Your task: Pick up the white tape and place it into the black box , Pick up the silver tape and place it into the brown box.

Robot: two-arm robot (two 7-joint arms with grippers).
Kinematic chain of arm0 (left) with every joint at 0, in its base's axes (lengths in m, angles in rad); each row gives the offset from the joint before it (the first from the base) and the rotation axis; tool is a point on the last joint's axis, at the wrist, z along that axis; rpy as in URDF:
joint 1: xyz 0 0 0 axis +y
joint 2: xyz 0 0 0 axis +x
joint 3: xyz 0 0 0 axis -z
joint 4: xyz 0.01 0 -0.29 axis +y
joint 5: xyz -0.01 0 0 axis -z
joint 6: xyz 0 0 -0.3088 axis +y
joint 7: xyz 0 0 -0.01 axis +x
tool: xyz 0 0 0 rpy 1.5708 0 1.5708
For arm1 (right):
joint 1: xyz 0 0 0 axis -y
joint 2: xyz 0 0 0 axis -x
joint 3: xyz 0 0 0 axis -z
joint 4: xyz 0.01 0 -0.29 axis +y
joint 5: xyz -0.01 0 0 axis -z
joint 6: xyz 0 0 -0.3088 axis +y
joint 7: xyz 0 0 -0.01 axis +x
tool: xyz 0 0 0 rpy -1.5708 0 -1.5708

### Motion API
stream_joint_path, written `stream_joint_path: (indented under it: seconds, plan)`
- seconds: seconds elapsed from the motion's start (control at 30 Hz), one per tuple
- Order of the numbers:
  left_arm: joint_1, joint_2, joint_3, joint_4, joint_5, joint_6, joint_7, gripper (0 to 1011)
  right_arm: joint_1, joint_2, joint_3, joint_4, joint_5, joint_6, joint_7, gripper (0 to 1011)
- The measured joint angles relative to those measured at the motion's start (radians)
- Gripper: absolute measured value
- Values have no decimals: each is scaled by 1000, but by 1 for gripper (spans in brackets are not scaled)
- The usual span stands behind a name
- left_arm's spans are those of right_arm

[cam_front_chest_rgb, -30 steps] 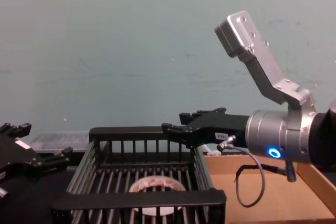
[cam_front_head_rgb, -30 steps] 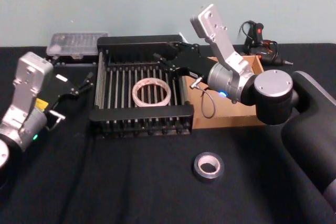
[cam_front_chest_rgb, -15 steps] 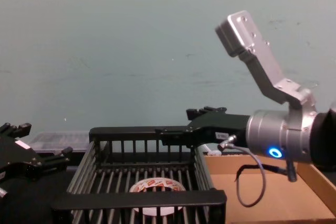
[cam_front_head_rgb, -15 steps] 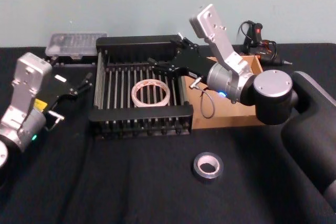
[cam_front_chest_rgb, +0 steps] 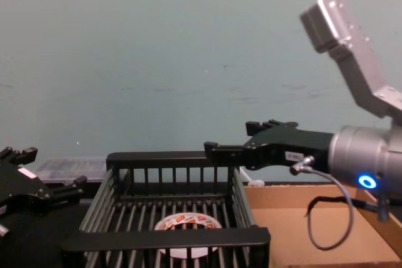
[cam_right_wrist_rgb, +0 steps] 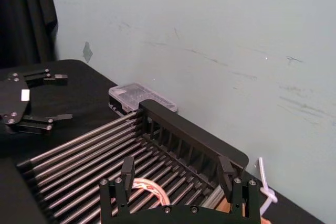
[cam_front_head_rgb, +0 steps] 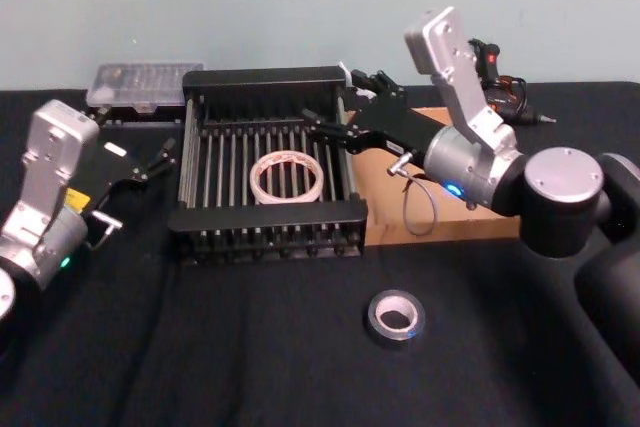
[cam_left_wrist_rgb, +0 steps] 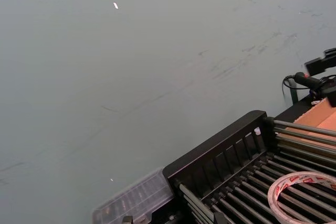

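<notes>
Two rolls of tape are sitting apart in front of me. The flat white tape with small red marks is lying on the slatted floor of the black plastic crate, roughly at its middle, and it is showing there from the chest as well. The dull silver-grey duct tape with a pale core is lying flat on the black bench, nearer to me than both containers and well apart from them. The wide, shallow brown cardboard tray is standing just beside the crate on its right.

My right hand is hovering above the crate's right rim near the far corner, fingers spread wide and gripping nothing; from the chest it is hanging level above the far rail. My left hand is resting low over the bench, left of the crate, its fingers parted and empty.

A clear plastic case is lying at the far left behind the crate.
</notes>
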Motion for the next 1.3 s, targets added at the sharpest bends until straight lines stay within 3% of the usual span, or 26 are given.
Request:
stream_joint_path:
  seconds: [0.57,1.3]
  plan:
    - [0,0,0,0,0,0,0,1001,-192,126,62,-262,72,65,-38,1002]
    - [0,0,0,0,0,0,0,1001,-357,253,102,-442,101,87,-29,1002]
